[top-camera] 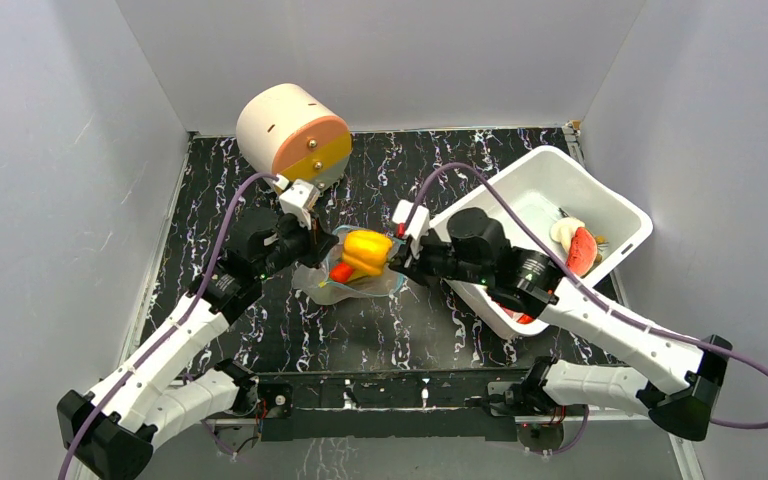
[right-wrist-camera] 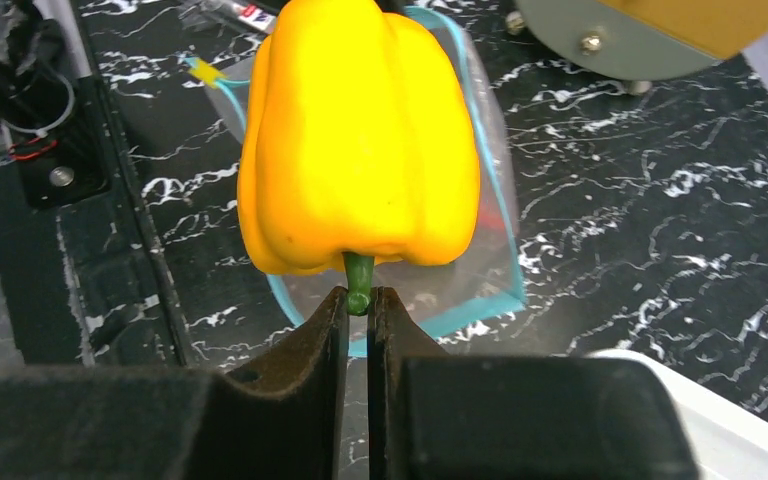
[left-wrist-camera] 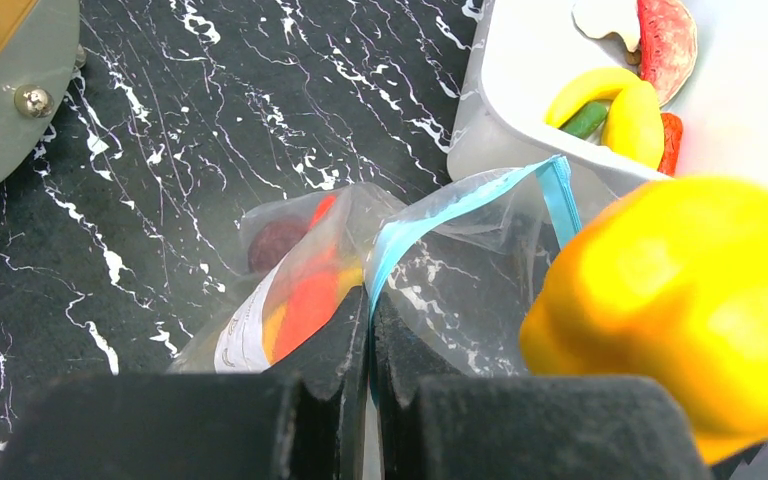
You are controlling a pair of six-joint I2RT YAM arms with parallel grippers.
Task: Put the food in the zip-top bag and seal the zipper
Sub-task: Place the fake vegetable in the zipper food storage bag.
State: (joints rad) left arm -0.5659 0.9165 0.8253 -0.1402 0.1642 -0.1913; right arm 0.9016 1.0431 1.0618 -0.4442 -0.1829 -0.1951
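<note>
Right, starting nearest me: the left gripper [left-wrist-camera: 370, 300] has its fingers pressed together on the mouth edge of the zip-top bag [left-wrist-camera: 460, 260], pinching the film just by the teal zipper [left-wrist-camera: 460, 205]. The bag lies at the table's centre with its mouth toward 3 o'clock. It is thin and floppy, and I judge it will sag or fold shut if that pinch lets go, so the stiffer zipper strip is the sensible place to hold it. A red-orange piece [left-wrist-camera: 305, 295] and a dark red piece [left-wrist-camera: 278, 240] already sit inside.

From 3 o'clock, the right gripper [right-wrist-camera: 358, 300] has its fingers nearly together on the green stem [right-wrist-camera: 359, 280] of the bell pepper [right-wrist-camera: 360, 140], which hangs over the bag's mouth. The pepper looks like light, hard, glossy plastic. The stem is a small handle for so bulky a body, and I expect it to swing or twist. It is also wide against the mouth, so it may catch on the rim.

Farther out, at 2 o'clock, the white tub [top-camera: 600, 187] holds bananas [left-wrist-camera: 620, 105], a red chili [left-wrist-camera: 672, 140] and other pieces not yet bagged. At 11 o'clock, farthest back, stands a cream cylinder [top-camera: 285, 135].
</note>
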